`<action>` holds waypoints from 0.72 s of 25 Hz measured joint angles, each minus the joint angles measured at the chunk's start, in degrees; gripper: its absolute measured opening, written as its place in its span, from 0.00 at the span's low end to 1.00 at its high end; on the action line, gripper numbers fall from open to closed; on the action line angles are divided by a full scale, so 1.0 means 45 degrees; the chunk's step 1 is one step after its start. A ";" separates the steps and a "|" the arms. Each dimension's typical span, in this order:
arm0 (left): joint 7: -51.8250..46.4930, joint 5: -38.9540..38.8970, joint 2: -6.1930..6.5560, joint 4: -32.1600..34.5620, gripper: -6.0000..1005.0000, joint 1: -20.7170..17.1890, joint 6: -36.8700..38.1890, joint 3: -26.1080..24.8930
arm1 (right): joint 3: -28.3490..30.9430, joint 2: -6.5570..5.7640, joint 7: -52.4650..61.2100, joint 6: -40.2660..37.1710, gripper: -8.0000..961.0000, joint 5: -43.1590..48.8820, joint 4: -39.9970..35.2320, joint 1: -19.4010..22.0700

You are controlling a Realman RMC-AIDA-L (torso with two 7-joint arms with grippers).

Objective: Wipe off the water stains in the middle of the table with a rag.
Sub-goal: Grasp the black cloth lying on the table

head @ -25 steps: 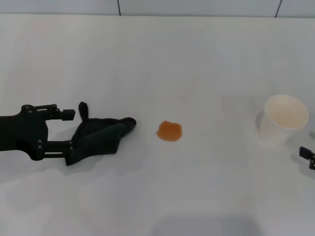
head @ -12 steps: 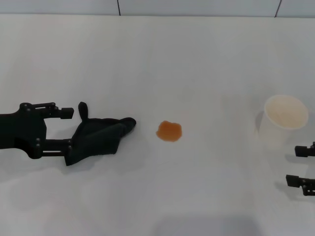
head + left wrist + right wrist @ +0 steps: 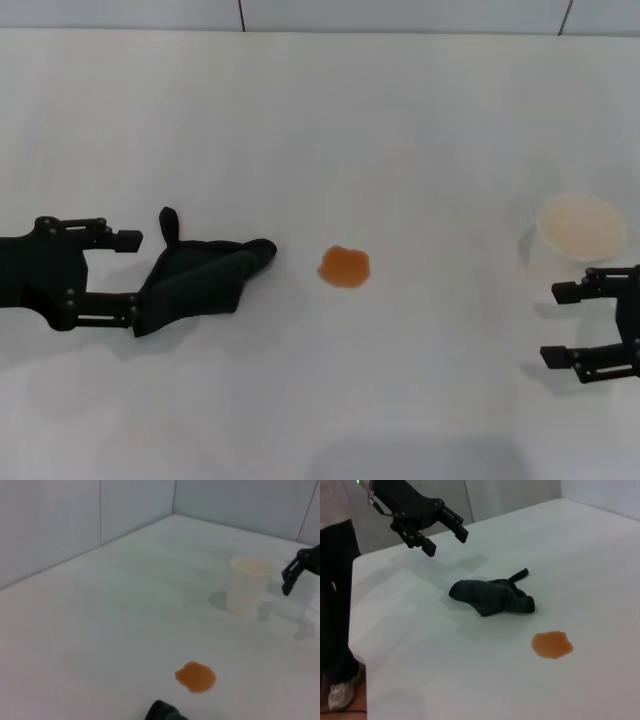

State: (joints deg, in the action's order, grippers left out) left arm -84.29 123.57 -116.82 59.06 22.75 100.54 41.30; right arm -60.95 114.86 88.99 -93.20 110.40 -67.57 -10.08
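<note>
My left pincer [image 3: 128, 280], spread open and empty, hovers just beside the crumpled dark cloth rag [image 3: 200, 280]; the small orange-amber stain [image 3: 345, 267] lies beyond it, toward the white worktop's [image 3: 330, 130] middle.

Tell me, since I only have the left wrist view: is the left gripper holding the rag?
Observer: No. The right wrist view shows the left gripper open and raised above the table, apart from the rag.
Operator: Where does the rag lie?
Observer: Crumpled on the table, between the left gripper and the orange-amber stain, not touching them.
Operator: And the right gripper?
Observer: The head view shows the right gripper open, just on the robot's side of the paper cup.
</note>
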 joint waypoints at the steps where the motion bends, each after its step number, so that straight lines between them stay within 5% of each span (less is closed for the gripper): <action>1: -0.0002 0.0099 0.0002 0.0002 0.80 0.0004 -0.0005 0.0002 | -0.0202 0.0004 0.0112 0.0124 0.83 0.0028 -0.0122 -0.0038; 18: -0.0140 0.0876 -0.0038 0.0000 0.80 0.0019 -0.0447 -0.0009 | -0.1145 0.0022 0.0586 0.0727 0.75 0.0057 -0.0348 -0.0222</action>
State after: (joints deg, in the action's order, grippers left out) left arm -84.92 127.51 -116.99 59.06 22.84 98.53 41.26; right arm -66.10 114.96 91.63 -89.93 110.66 -69.13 -11.08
